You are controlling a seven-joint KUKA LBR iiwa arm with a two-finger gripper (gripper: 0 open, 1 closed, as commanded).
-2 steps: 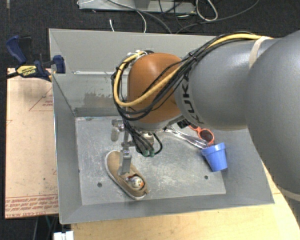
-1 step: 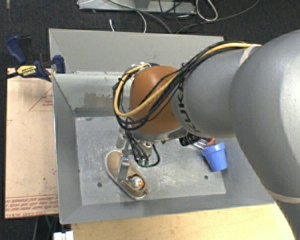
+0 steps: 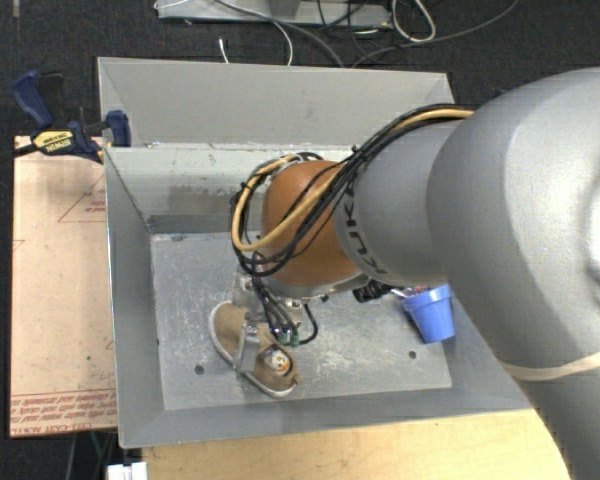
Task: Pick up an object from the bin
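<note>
Our gripper (image 3: 252, 340) stands low over the bin (image 3: 180, 298) floor, directly above a tan oblong thing (image 3: 227, 330) with a grey rim; we cannot tell how far open the gripper is, nor whether it has hold of that thing; the thing's long axis runs slantwise beneath the tool, with the tan end on the side away from the arm and the brown end just beside the tool; farther off, back towards the arm, a blue cup (image 3: 430, 313) lies well apart.

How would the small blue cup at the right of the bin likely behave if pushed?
The blue cup looks like thin hollow plastic, so probably light and easily shoved. It seems to lie tilted on the bin floor; being tapered, it may roll in a curve.
</note>
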